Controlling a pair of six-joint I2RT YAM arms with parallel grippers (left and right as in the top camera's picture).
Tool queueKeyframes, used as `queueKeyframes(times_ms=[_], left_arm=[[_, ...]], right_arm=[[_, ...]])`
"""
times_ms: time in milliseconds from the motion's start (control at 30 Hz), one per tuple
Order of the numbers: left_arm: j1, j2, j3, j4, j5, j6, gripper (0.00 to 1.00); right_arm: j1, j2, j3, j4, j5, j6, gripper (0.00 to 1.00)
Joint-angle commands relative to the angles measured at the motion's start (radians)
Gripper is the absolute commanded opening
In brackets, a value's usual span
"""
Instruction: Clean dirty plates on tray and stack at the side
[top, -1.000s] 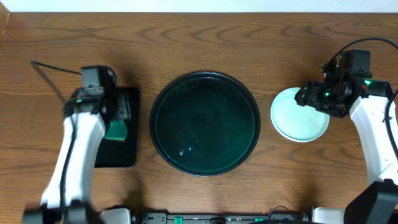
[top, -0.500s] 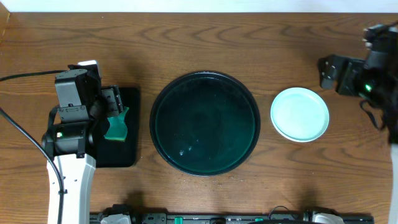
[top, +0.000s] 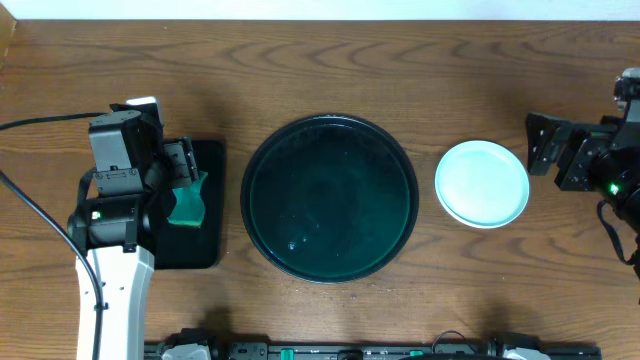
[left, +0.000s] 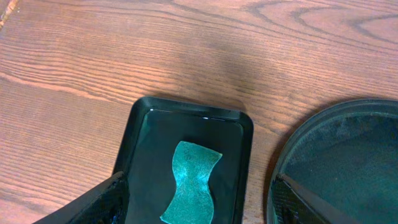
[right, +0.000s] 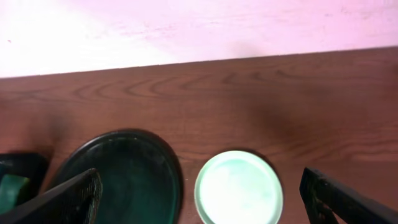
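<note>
The round dark tray (top: 330, 198) sits mid-table with nothing on it; its rim also shows in the left wrist view (left: 292, 149) and the right wrist view (right: 121, 171). A pale mint plate (top: 482, 183) (right: 238, 186) lies on the wood to the tray's right, its face clean. I cannot tell whether other plates lie under it. My right gripper (top: 555, 155) (right: 208, 208) hangs open and empty, right of the plate and apart from it. My left gripper (top: 187, 168) (left: 199, 211) is open above the small black tray, holding nothing.
A teal sponge (top: 187, 205) (left: 193, 180) lies in the small black rectangular tray (top: 205, 245) (left: 146, 134), left of the round tray. The table's far edge meets a pale wall (right: 186, 25). A black cable (top: 30, 120) runs off to the left.
My right gripper has drawn back to the right, off the plate, and its jaws have widened. My left arm rose a second ago and has held still since.
</note>
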Motion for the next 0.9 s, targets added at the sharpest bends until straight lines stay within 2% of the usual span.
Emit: queueKeyframes(times_ms=[0, 100, 233, 367, 467, 667, 867], left_arm=[[0.004, 0.005, 0.005, -0.001, 0.013, 0.003, 0.74], [0.004, 0.005, 0.005, -0.001, 0.013, 0.003, 0.74], [0.004, 0.005, 0.005, -0.003, 0.013, 0.003, 0.74], [0.004, 0.005, 0.005, -0.003, 0.013, 0.003, 0.74], [0.004, 0.005, 0.005, -0.003, 0.013, 0.003, 0.74], [0.004, 0.005, 0.005, -0.003, 0.013, 0.003, 0.74], [0.004, 0.005, 0.005, -0.003, 0.013, 0.003, 0.74]], right_arm=[[0.018, -0.015, -0.050, 0.039, 0.006, -0.085, 0.99], [0.030, -0.081, -0.191, 0.190, 0.005, -0.118, 0.99], [0.066, -0.232, -0.496, 0.487, -0.062, -0.254, 0.99], [0.089, -0.443, -0.861, 0.800, -0.060, -0.260, 0.99], [0.091, -0.579, -1.074, 0.944, -0.060, -0.260, 0.99], [0.091, -0.814, -1.390, 1.075, -0.024, -0.238, 0.99], [0.109, -0.943, -1.542, 1.087, 0.068, -0.162, 0.99]])
